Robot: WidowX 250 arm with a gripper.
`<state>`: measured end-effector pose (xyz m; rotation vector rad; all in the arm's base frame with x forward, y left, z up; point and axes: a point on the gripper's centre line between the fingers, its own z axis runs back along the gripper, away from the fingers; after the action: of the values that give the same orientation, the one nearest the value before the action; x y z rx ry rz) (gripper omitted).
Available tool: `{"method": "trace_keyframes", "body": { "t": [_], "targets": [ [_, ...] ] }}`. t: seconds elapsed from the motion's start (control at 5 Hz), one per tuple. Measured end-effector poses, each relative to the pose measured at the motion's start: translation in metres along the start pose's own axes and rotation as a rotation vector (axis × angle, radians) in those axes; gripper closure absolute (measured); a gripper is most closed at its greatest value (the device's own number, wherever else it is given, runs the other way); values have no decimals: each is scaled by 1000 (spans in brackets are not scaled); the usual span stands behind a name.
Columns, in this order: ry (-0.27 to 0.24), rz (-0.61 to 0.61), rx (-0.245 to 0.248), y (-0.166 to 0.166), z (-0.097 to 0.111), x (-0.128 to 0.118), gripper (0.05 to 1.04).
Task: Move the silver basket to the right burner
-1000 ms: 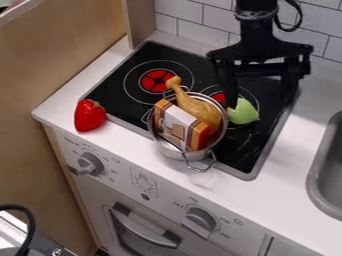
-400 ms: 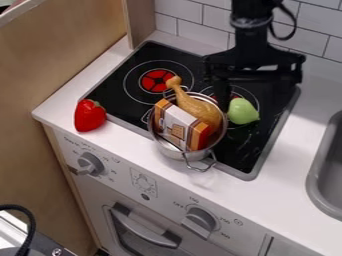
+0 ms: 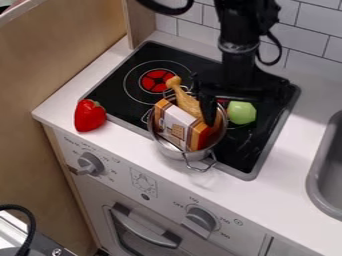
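Note:
The black gripper (image 3: pixel 234 116) hangs open over the right side of the stove, one finger over the basket's right part. The round silver basket (image 3: pixel 175 154) stands at the stove's front edge, partly over the white counter, with wire handles at front and back. Inside it lie a brown drumstick (image 3: pixel 183 97) and an orange-and-white box (image 3: pixel 175 125). The right burner (image 3: pixel 223 102) is mostly covered by the gripper and basket. Just right of the basket sits a green pear-like toy (image 3: pixel 242 113), its top hidden by the gripper.
A red pepper (image 3: pixel 89 115) lies on the counter left of the stove. The left burner (image 3: pixel 156 80) shows behind the basket. A grey sink (image 3: pixel 325 167) is at the right edge, and a tiled wall (image 3: pixel 311 47) stands behind.
The gripper has moved left and toward the camera, from above the green toy to over the basket's right side. The basket and the food have stayed where they were.

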<state>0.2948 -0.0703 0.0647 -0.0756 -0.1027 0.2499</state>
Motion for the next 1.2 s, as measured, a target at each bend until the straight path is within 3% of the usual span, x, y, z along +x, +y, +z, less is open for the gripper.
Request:
{"method": "trace_keyframes", "body": {
  "t": [0.6, 1.2],
  "targets": [
    [-39, -19, -7, 5, -8, -6, 85],
    [-99, -34, -38, 10, -18, 5, 85]
  ]
}}
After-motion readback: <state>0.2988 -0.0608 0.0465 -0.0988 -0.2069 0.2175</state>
